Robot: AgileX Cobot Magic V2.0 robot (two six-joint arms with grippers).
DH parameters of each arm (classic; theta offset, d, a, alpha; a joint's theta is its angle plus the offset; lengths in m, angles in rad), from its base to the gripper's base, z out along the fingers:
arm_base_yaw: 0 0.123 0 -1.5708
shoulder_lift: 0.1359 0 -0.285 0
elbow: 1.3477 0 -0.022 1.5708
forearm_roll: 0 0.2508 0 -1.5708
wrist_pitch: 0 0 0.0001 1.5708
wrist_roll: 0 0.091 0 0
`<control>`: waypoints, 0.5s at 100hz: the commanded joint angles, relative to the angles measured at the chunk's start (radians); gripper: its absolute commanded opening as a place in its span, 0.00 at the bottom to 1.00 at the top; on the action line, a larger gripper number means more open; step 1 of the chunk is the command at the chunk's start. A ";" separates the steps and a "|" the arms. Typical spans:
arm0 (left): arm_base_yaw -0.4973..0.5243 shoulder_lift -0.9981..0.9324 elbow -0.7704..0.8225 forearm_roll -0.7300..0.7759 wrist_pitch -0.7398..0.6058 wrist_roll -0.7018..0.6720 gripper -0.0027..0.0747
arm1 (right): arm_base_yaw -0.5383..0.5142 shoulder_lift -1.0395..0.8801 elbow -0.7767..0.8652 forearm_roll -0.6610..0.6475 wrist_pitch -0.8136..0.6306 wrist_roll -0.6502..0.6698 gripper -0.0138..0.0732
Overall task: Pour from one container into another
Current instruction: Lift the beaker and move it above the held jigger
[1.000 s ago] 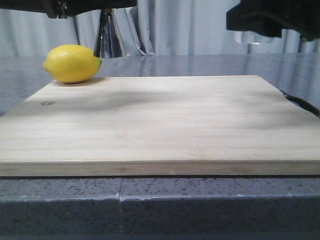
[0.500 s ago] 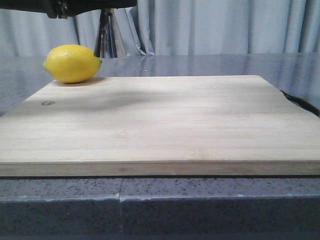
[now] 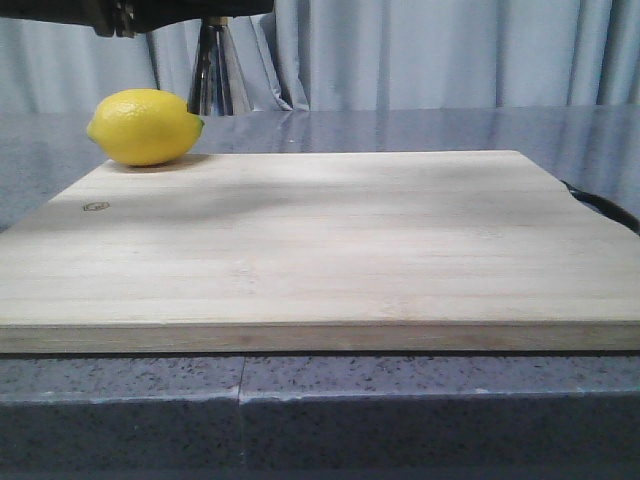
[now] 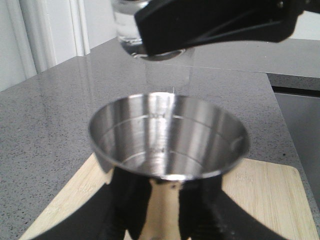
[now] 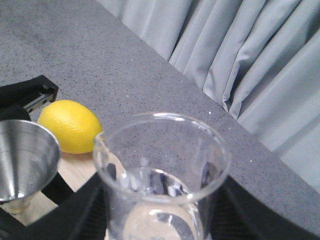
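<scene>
Wood is filling most of the front view: a pale cutting board (image 3: 300,240) is lying on the grey speckled counter (image 3: 400,125), its front edge running close along the counter's front lip. A lemon (image 3: 145,127) is sitting at the board's far left corner, and the rest of the board is lying bare. Just right of the lemon, only the lower cone of the steel jigger (image 3: 217,75) is showing; its top is being cut off by the frame, under a dark piece of the left arm (image 3: 130,12). The right arm is not appearing here.

In the left wrist view, the left gripper (image 4: 159,210) is clamping the jigger (image 4: 167,142) by its stem, blurred dark fingers (image 4: 120,205) pressing both sides. The shiny bowl is facing up, measuring lines showing inside. Above its far rim the glass beaker (image 4: 131,22) is hanging, largely hidden by the right arm's black finger (image 4: 220,22).

In the right wrist view, the right gripper (image 5: 160,210) is gripping the clear beaker (image 5: 160,170) on both sides, liquid sitting inside. The jigger (image 5: 25,162) is standing just beside it, the lemon (image 5: 70,126) beyond.
</scene>
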 commanded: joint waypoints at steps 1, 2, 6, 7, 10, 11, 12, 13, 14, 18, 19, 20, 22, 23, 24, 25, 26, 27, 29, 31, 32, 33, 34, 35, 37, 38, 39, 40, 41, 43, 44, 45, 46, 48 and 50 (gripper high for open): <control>-0.010 -0.044 -0.032 -0.091 0.097 -0.008 0.33 | 0.022 -0.007 -0.066 -0.084 -0.038 0.000 0.51; -0.010 -0.044 -0.032 -0.091 0.097 -0.008 0.33 | 0.022 -0.004 -0.068 -0.089 -0.036 0.000 0.51; -0.010 -0.044 -0.032 -0.091 0.097 -0.008 0.33 | 0.032 0.007 -0.077 -0.117 -0.029 0.000 0.51; -0.010 -0.044 -0.032 -0.091 0.097 -0.008 0.33 | 0.034 0.007 -0.077 -0.127 -0.029 0.000 0.51; -0.010 -0.044 -0.032 -0.091 0.097 -0.008 0.33 | 0.043 0.014 -0.081 -0.149 -0.024 0.000 0.51; -0.010 -0.044 -0.032 -0.091 0.097 -0.008 0.33 | 0.044 0.015 -0.083 -0.154 -0.021 0.000 0.51; -0.010 -0.044 -0.032 -0.091 0.097 -0.008 0.33 | 0.048 0.018 -0.083 -0.165 -0.020 0.000 0.51; -0.010 -0.044 -0.032 -0.091 0.097 -0.008 0.33 | 0.050 0.020 -0.086 -0.170 -0.017 0.000 0.51; -0.010 -0.044 -0.032 -0.091 0.097 -0.008 0.33 | 0.050 0.020 -0.086 -0.182 -0.017 0.000 0.51; -0.010 -0.044 -0.032 -0.091 0.097 -0.008 0.33 | 0.058 0.025 -0.088 -0.208 -0.015 0.000 0.51; -0.010 -0.044 -0.032 -0.091 0.097 -0.008 0.33 | 0.060 0.025 -0.088 -0.218 -0.015 0.000 0.51; -0.010 -0.044 -0.032 -0.091 0.097 -0.008 0.33 | 0.063 0.025 -0.090 -0.224 -0.015 0.000 0.51; -0.010 -0.044 -0.032 -0.091 0.097 -0.008 0.33 | 0.065 0.028 -0.092 -0.238 -0.015 0.000 0.51; -0.010 -0.044 -0.032 -0.091 0.097 -0.008 0.33 | 0.068 0.030 -0.092 -0.249 -0.015 0.000 0.51; -0.010 -0.044 -0.032 -0.091 0.097 -0.008 0.33 | 0.071 0.030 -0.092 -0.255 -0.015 0.000 0.51; -0.010 -0.044 -0.032 -0.091 0.097 -0.008 0.33 | 0.070 0.030 -0.094 -0.260 -0.015 0.000 0.51; -0.010 -0.044 -0.032 -0.091 0.097 -0.008 0.33 | 0.074 0.032 -0.094 -0.271 -0.015 0.000 0.51; -0.010 -0.044 -0.032 -0.091 0.097 -0.008 0.33 | 0.073 0.032 -0.094 -0.277 -0.017 0.000 0.51; -0.010 -0.044 -0.032 -0.091 0.097 -0.008 0.33 | 0.077 0.032 -0.094 -0.292 -0.018 0.000 0.51; -0.010 -0.044 -0.032 -0.091 0.097 -0.008 0.33 | 0.080 0.032 -0.094 -0.306 -0.020 0.000 0.51; -0.010 -0.044 -0.032 -0.091 0.097 -0.008 0.33 | 0.080 0.032 -0.094 -0.311 -0.019 0.000 0.51; -0.010 -0.044 -0.032 -0.091 0.097 -0.008 0.33 | 0.083 0.032 -0.094 -0.320 -0.019 0.000 0.51; -0.010 -0.044 -0.032 -0.091 0.097 -0.008 0.33 | 0.083 0.034 -0.094 -0.325 -0.019 0.000 0.51; -0.010 -0.044 -0.032 -0.091 0.097 -0.008 0.33 | 0.083 0.034 -0.094 -0.333 -0.019 0.000 0.51; -0.010 -0.044 -0.032 -0.091 0.097 -0.008 0.33 | 0.084 0.034 -0.094 -0.346 -0.019 0.000 0.51; -0.010 -0.044 -0.032 -0.091 0.097 -0.008 0.33 | 0.087 0.034 -0.094 -0.350 -0.019 0.000 0.51; -0.010 -0.044 -0.032 -0.091 0.097 -0.008 0.33 | 0.087 0.034 -0.094 -0.355 -0.019 0.000 0.51; -0.010 -0.044 -0.032 -0.091 0.097 -0.008 0.33 | 0.089 0.034 -0.094 -0.364 -0.019 0.000 0.51; -0.010 -0.044 -0.032 -0.091 0.097 -0.008 0.33 | 0.089 0.037 -0.094 -0.368 -0.019 0.000 0.51; -0.010 -0.044 -0.032 -0.091 0.097 -0.008 0.33 | 0.089 0.036 -0.094 -0.380 -0.019 0.000 0.51; -0.010 -0.044 -0.032 -0.091 0.097 -0.008 0.33 | 0.089 0.036 -0.094 -0.387 -0.019 0.000 0.51; -0.010 -0.044 -0.032 -0.091 0.097 -0.008 0.33 | 0.090 0.036 -0.094 -0.391 -0.019 0.000 0.51; -0.010 -0.044 -0.032 -0.091 0.097 -0.008 0.33 | 0.090 0.036 -0.094 -0.395 -0.019 0.000 0.51; -0.010 -0.044 -0.032 -0.091 0.097 -0.008 0.33 | 0.090 0.038 -0.094 -0.402 -0.019 0.000 0.51; -0.010 -0.044 -0.032 -0.091 0.097 -0.008 0.33 | 0.090 0.038 -0.094 -0.407 -0.019 0.000 0.51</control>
